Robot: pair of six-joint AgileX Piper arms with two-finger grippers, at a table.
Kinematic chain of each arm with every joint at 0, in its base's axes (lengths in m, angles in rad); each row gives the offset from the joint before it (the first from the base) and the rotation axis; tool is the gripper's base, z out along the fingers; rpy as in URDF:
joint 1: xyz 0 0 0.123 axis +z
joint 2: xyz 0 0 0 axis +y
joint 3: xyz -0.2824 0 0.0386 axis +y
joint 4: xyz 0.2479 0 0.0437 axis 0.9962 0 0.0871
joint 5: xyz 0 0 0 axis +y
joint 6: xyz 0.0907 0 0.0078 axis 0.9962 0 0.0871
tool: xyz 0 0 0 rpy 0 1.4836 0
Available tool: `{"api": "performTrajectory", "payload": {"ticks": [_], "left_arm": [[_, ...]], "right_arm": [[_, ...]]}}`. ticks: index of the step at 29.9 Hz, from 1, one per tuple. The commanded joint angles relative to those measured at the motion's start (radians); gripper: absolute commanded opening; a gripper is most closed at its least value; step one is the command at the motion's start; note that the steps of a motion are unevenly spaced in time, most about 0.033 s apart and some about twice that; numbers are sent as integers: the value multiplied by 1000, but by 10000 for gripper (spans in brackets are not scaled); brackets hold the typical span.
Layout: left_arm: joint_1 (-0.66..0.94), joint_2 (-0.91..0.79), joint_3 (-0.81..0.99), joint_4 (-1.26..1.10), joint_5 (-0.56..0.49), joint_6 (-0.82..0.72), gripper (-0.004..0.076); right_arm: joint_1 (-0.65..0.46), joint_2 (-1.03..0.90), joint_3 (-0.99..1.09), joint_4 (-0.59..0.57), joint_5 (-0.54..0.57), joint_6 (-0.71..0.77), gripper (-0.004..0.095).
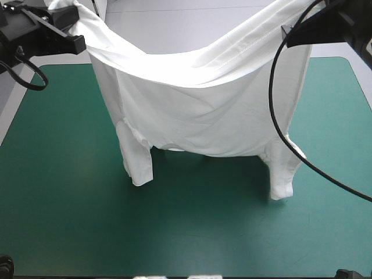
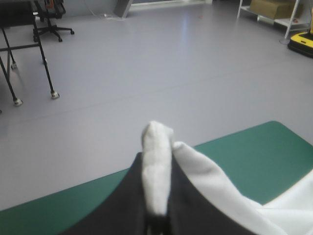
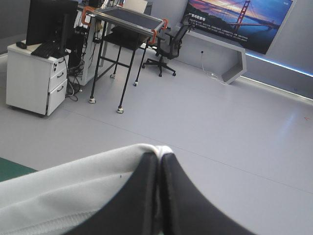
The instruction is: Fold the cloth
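Black fins of the left gripper (image 2: 156, 164) stand all but together in one pointed arch, pinching a thick rolled fold of the white T-shirt (image 1: 197, 110); the fold pokes up past the tips as a rounded, soft knob and spills off to one side in a smooth, matte sheet. Right gripper (image 3: 159, 157): same posture, curved fingers pressed onto a thin bound edge of the fabric, with a stitched hem (image 3: 54, 223) running away beside it. High view: garment is lifted clear between both arms above the table's far half, hanging upside-down. Its top edge sags in a deep curve from one grip to the other, the doubled band there ridged with long parallel folds. Below, the body falls as a broad, lightly creased panel. The two short sleeves (image 1: 137, 161) dangle lowest, limp and tube-shaped, one near each side. Cannot tell whether their ends touch the teal-green cover (image 1: 58, 186), which is flat, smooth and faintly glossy, with a soft shadow under the cloth.
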Motion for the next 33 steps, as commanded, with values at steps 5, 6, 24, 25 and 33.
{"api": "performTrajectory", "payload": {"ticks": [5, 6, 24, 25, 33], "left_arm": [[-2, -12, -121, -58, -178, 37, -9], [-2, -12, -135, -79, -184, 50, -9], [-2, 7, -361, -104, -297, 105, -9], [-2, 21, -361, -100, -290, 105, -9], [-2, 226, -361, -19, -303, 101, -9]], "right_arm": [[-3, 13, -60, -20, -168, -11, -17], [-3, 13, -60, -5, -199, -11, -17], [-1, 22, -60, 23, -506, -9, -17], [-3, 33, -58, 17, -470, -4, -17], [-210, 232, -58, -49, -425, 83, -17]]}}
